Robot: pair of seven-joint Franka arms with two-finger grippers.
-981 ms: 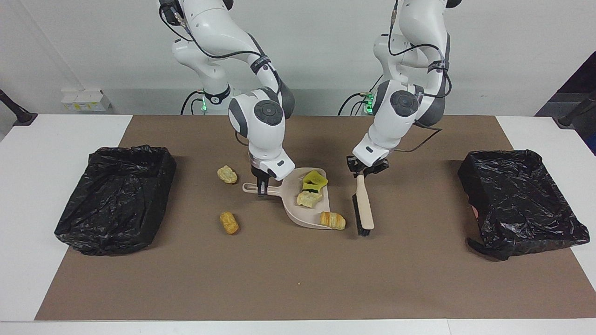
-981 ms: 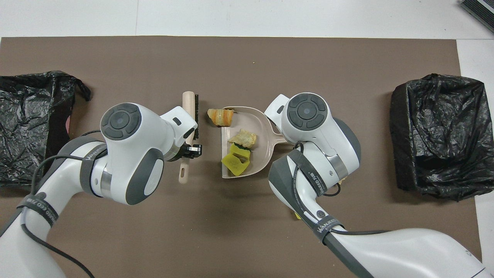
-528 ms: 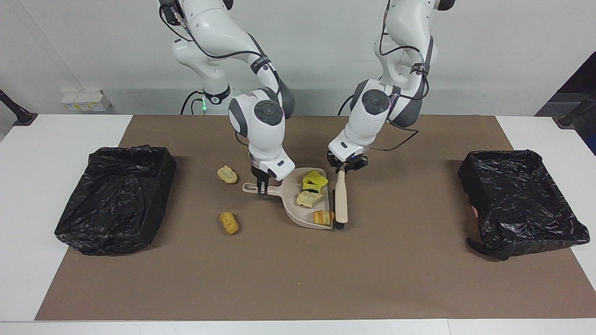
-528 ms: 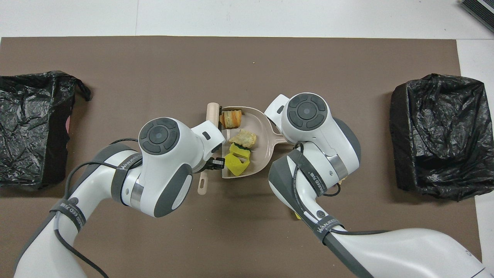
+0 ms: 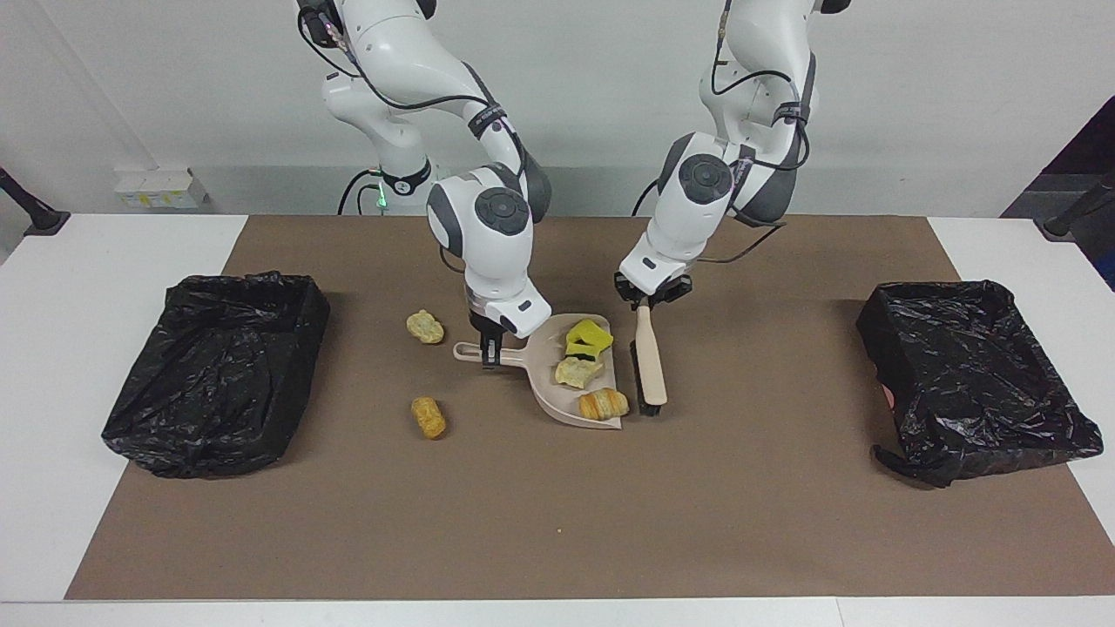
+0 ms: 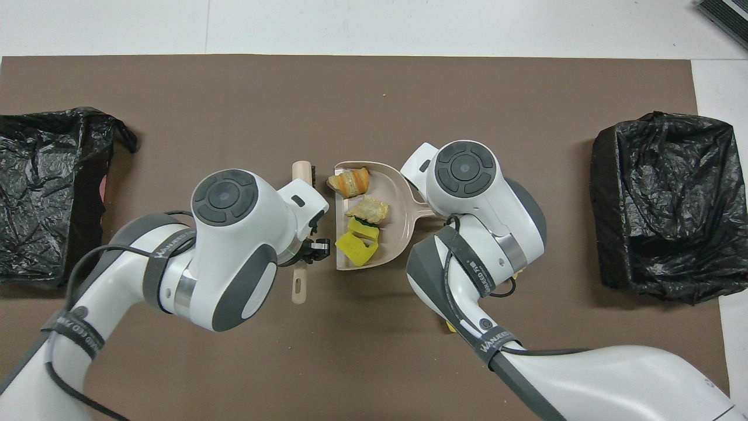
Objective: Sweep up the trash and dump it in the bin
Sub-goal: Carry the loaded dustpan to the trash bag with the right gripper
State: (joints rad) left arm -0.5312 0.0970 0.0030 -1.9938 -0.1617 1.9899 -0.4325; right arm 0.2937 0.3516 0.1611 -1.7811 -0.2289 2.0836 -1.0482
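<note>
Inside dustpan [image 5: 547,396], 3 trash pieces [image 5: 603,403], brush [image 5: 650,366] beside

Clock set with twelve toward the robots.
- Mat [image 5: 557,522]: on the table, under everything below.
- Dustpan [image 5: 542,366]: centre of the mat, handle at nine o'clock, right gripper [image 5: 489,348] clamped on it.
- In the dustpan, from twelve to six: sponge chunk [image 5: 588,338], lump [image 5: 577,372], second lump [image 5: 603,404].
- Brush [image 5: 649,366]: just beside the dustpan at three o'clock, handle at twelve, left gripper [image 5: 652,296] clamped on it.
- Loose lumps on the mat: one at ten o'clock [image 5: 425,326], one at eight [image 5: 428,417].
- Bins: one at nine o'clock [image 5: 174,287], one at three [image 5: 932,292].
</note>
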